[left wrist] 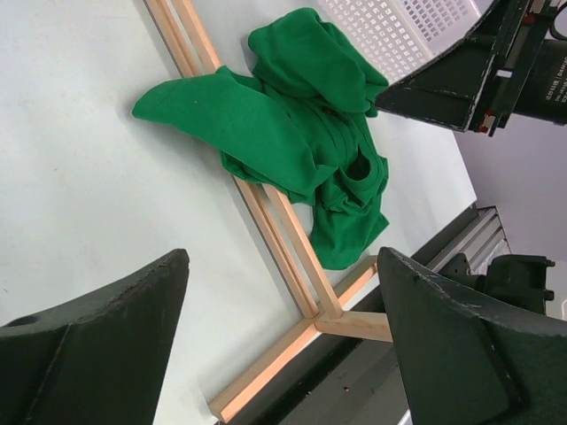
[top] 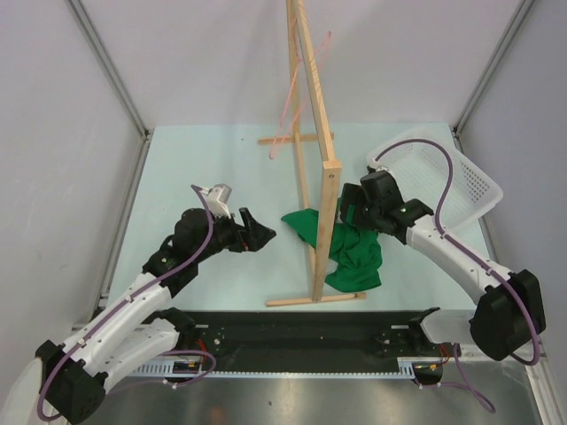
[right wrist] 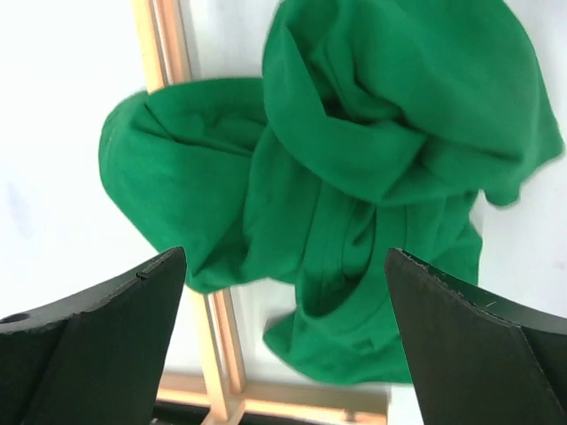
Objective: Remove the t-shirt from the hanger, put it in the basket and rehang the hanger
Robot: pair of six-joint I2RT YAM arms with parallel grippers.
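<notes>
Across the base rail of the wooden rack (top: 323,177) lay the crumpled green t-shirt (top: 354,252), resting on the tabletop (top: 213,168). Right of the rack, the right gripper (top: 350,208) hung over the shirt, jaws wide, gripping nothing. Left of the rack, the left gripper (top: 260,235) gaped empty. High on the rack hung the pink hanger (top: 285,97), bare.
</notes>
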